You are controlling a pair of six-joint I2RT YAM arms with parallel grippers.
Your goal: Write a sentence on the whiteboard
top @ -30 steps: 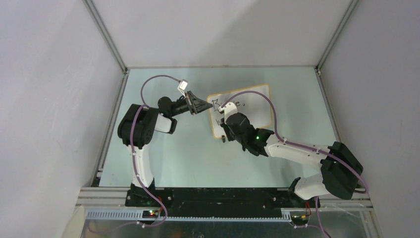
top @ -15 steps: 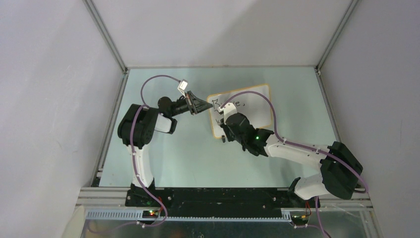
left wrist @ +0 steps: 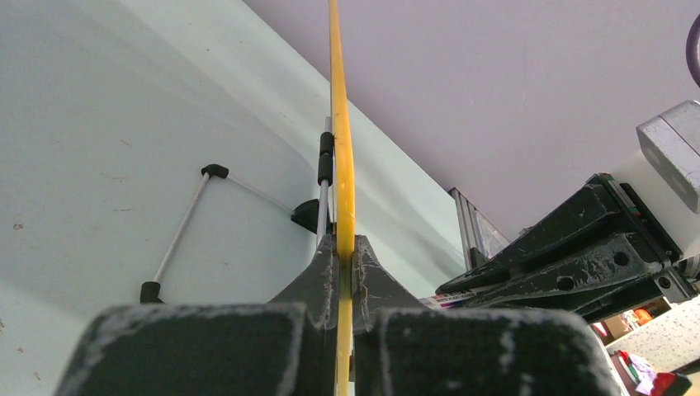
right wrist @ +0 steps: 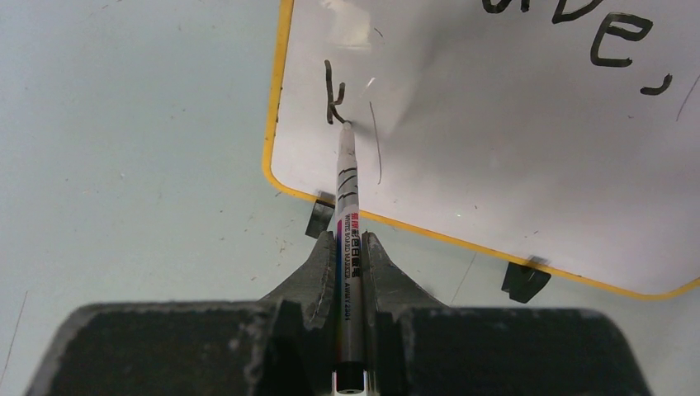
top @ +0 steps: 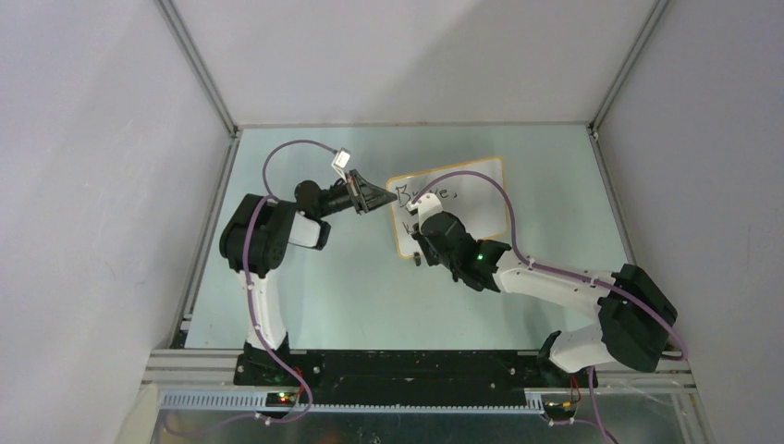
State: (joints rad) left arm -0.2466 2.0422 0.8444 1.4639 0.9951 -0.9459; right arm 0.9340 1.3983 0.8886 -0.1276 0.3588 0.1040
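My right gripper (right wrist: pixel 348 241) has its jaws clamped on a marker (right wrist: pixel 346 186), the barrel running straight out between the fingers. The marker's tip touches the whiteboard (right wrist: pixel 512 165) at the lower right stroke of a black "k". My left gripper (left wrist: pixel 340 247) is pinched tight on the board's yellow frame, which I see edge-on from that wrist, rising straight up between the two fingers. From overhead that grip sits on the board's left edge, near its upper corner.

The sentence (top: pixel 425 195) reads "Brave," on the top line, and the lone "k" begins the second line beneath it, close to the left edge. Two black clip feet (right wrist: pixel 319 219) sit on the board's near edge, one right by the marker barrel and the other further right. A thin wire stand (left wrist: pixel 183 227) with black tips shows behind the board. The board is on the pale green table (right wrist: pixel 124 165), towards the far side and right of centre, with both arms reaching in to meet at its left end
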